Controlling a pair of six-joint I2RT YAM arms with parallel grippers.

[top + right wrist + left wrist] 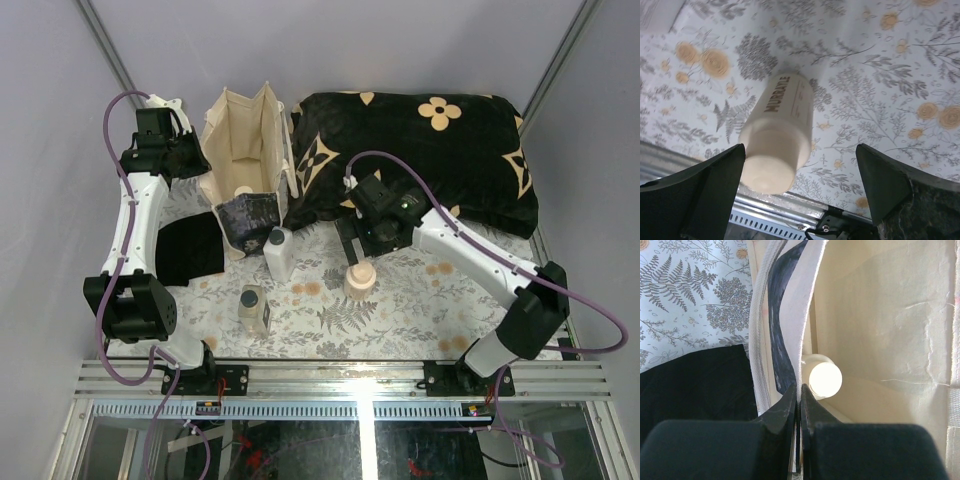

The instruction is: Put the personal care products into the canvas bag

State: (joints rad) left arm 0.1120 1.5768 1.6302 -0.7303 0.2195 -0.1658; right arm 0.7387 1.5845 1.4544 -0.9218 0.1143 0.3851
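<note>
Nearest the near edge of the counter (420, 300), left of its middle, the small tan squarish bottle (254, 308) stands upright with its dark cap up, and nothing touches it. Just beyond it the white flat-sided bottle (280, 252) also stands upright, close in front of the bag's dark printed panel (248, 222). To the right, about mid-counter, one round beige bottle (780, 135) stands on its base. The right claw (800, 150) hangs over it with its fingers wide apart, one on each side of the cap, gripping nothing. In my judgement it is set to straddle this item for a grasp. Toward the left edge a flat black cloth (190, 250) lies beside the bag. Beyond it, toward the far left corner, the canvas bag (235, 130) stands with its mouth open. The left claw (798, 395) is pressed together on the bag's rim, evidently to hold the mouth open and steady the bag for loading. On the bag's floor stands a second round beige bottle (825, 380). A black cushion (420, 160) with tan flowers lies along the far edge, against the bag's right side. Count: four bottles (two round beige, one white, one tan), one in the bag and three on the counter. There is one bag, one cloth and one cushion, and two claws, one clamped and one apart.
</note>
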